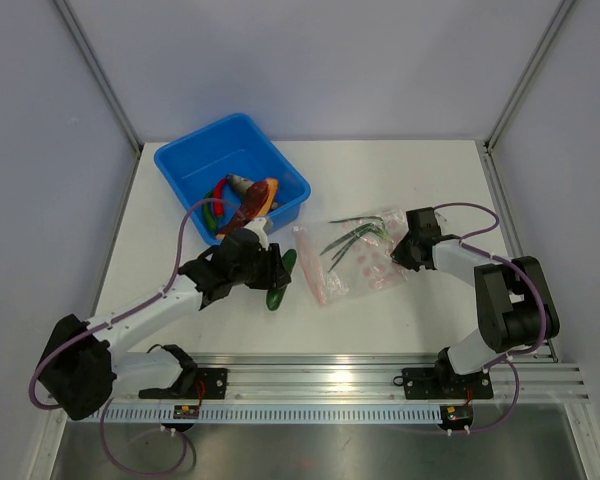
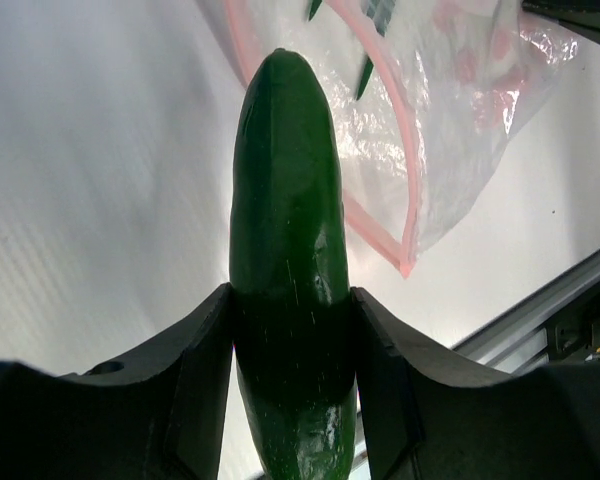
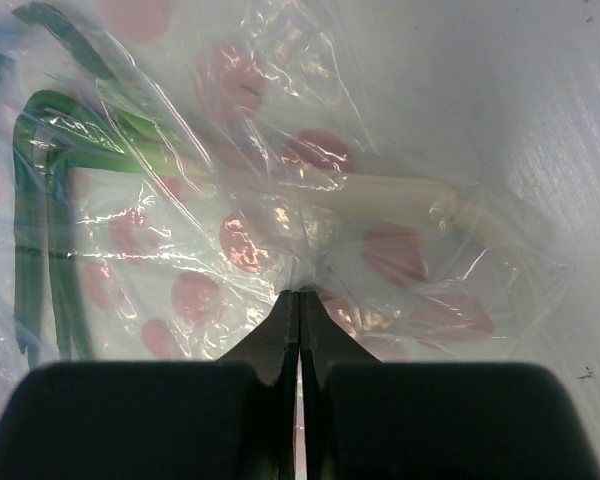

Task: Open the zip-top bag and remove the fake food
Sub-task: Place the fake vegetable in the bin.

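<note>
Left claw (image 2: 292,340) clamped on green toy cucumber (image 2: 285,180), just left of zip-top bag (image 1: 355,262). Right claw (image 3: 300,300) pinched together on bag's right edge; green onion (image 1: 350,238) inside. Blue tub (image 1: 185,165) far left holds more fake food (image 1: 248,198).

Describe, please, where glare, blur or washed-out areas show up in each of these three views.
Top external view: even light, sharp, only soft shadows beneath the arms. Left wrist view: the table bleaches to white, the green toy vegetable in the left claw is crisp. Right wrist view: bright glints on the zip-top bag, green onion leaves at left fairly sharp, right claw dark.
</note>
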You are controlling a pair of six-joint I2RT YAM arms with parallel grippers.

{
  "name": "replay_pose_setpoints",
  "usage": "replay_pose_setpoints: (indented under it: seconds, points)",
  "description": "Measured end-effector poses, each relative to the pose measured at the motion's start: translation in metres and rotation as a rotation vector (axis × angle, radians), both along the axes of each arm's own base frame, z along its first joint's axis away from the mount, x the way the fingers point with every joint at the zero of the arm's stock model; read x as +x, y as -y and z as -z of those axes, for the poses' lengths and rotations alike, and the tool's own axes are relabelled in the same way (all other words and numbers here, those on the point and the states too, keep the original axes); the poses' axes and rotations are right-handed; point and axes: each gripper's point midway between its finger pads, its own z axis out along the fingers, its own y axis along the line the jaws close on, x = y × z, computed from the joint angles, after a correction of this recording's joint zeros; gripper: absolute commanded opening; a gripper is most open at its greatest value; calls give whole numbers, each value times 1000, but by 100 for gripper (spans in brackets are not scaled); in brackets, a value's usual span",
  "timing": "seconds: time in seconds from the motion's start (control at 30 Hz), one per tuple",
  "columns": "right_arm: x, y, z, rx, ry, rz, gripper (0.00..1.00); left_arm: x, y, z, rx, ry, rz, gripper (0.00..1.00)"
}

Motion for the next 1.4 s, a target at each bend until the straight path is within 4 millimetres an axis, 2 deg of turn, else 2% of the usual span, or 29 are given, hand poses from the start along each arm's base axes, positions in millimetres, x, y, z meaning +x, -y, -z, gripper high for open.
replay_pose_setpoints:
  seconds: [0.17, 0.33, 0.5, 0.63, 0.73, 0.97, 1.23, 1.4]
  points:
    - [0, 0, 0, 1, 0, -1, 0, -2, -14, -21, 25, 37, -37, 29]
    - [-1, -3, 0, 14, -3, -9, 0, 10, -24, -55, 55, 98, -98, 30]
    - [-1, -4, 0, 20, -3, -12, 0, 40, -28, -105, 55, 168, -170, 30]
    - [-1, -4, -1, 22, -2, -13, 0, 70, -33, -126, 54, 192, -231, 30]
    - [-1, -4, -1, 22, -2, -13, 0, 93, -44, -126, 73, 183, -290, 29]
    - [-1, -4, -1, 22, -2, -14, 0, 149, -77, -111, 126, 142, -434, 28]
    - [-1, -4, -1, 21, -2, -14, 0, 192, -119, -102, 127, 136, -567, 29]
    - [-1, -4, -1, 21, -2, -14, 0, 212, -135, -77, 156, 90, -610, 31]
